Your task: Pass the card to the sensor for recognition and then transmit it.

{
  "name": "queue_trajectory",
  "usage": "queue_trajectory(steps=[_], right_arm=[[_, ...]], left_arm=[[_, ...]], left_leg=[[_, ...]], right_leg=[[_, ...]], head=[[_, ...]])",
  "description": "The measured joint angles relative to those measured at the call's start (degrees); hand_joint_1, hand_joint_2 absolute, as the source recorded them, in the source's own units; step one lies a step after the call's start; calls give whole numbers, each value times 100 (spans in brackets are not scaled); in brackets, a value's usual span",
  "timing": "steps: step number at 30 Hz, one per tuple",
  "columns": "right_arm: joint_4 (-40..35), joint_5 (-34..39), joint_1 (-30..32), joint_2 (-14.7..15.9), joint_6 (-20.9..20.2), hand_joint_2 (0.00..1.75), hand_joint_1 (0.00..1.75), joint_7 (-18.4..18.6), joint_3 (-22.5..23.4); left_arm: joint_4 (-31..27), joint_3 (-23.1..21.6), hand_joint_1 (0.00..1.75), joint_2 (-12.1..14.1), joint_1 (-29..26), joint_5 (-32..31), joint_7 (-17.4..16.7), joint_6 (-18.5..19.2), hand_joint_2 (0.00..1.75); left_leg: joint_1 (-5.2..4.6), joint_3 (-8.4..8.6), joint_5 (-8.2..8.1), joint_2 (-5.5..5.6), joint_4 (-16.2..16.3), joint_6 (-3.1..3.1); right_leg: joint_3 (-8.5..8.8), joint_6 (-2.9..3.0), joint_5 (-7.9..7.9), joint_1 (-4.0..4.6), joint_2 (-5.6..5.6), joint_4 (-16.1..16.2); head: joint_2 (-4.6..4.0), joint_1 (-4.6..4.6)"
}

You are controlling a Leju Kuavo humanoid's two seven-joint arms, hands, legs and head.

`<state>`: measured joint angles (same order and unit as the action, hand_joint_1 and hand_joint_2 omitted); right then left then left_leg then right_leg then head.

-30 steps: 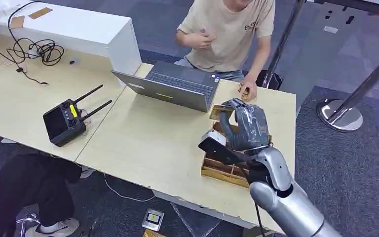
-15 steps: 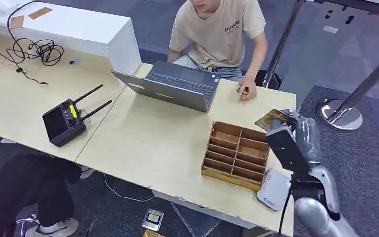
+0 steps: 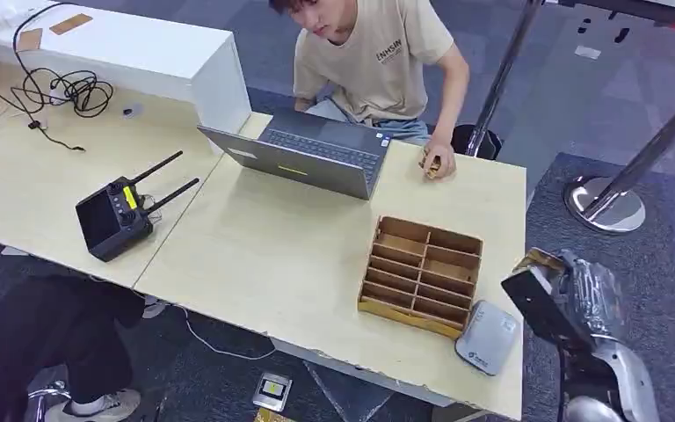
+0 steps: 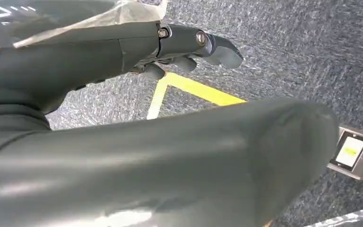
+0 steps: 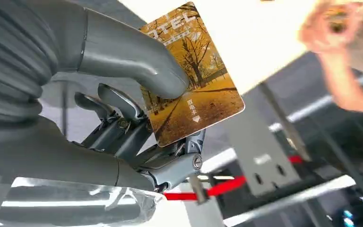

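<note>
My right hand (image 3: 585,295) hangs just past the table's right edge, some way back from the front corner. It pinches a hotel card (image 3: 538,259) printed with golden autumn trees. In the right wrist view the card (image 5: 194,80) sits between the thick thumb (image 5: 132,54) and the darker fingers (image 5: 123,123) behind it. The sensor (image 3: 488,337), a flat grey-white pad with rounded corners, lies on the table's front right corner, left of and slightly below the hand. My left hand (image 4: 123,151) hangs over grey carpet, holding nothing, its fingers (image 4: 189,40) stretched out.
A wooden divided box (image 3: 422,274) stands beside the sensor. Behind it a person sits at an open laptop (image 3: 312,158), one hand (image 3: 435,163) on the table. A black remote controller (image 3: 116,215) lies at left. Metal stanchion bases (image 3: 606,204) stand on the carpet at right.
My right hand carried the card from above the wooden box rightward and nearer, past the table's right edge. The person leaned forward over the laptop.
</note>
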<state>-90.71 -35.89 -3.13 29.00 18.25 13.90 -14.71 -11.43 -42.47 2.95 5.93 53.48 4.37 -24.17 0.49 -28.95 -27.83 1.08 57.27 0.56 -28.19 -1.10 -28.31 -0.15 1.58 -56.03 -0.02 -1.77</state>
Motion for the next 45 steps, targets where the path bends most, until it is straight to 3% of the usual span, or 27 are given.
queue_trajectory(steps=[14,28,38,45], right_arm=[[1122,486,-5,24,-280,175,175,-136,-131],[1353,726,-174,92,-557,175,175,-11,-352],[1323,971,-183,118,-336,175,175,-151,-363],[1098,792,-168,114,243,175,175,-367,-321]], left_arm=[[0,0,0,-20,8,11,116,33,0],[0,0,0,-20,10,4,131,85,0],[0,0,0,-20,10,37,131,68,0],[0,0,0,-13,11,52,131,46,0]], left_leg=[[0,-4,0,0,0,0],[-1,-4,0,-2,0,0],[-1,-4,0,-2,0,0],[-1,-5,0,-2,0,0]], right_leg=[[-2,0,0,0,0,0],[-2,0,0,-1,0,0],[-2,0,0,-1,0,0],[-3,0,0,-1,0,0]], head=[[0,2],[0,0],[0,0],[0,0]])
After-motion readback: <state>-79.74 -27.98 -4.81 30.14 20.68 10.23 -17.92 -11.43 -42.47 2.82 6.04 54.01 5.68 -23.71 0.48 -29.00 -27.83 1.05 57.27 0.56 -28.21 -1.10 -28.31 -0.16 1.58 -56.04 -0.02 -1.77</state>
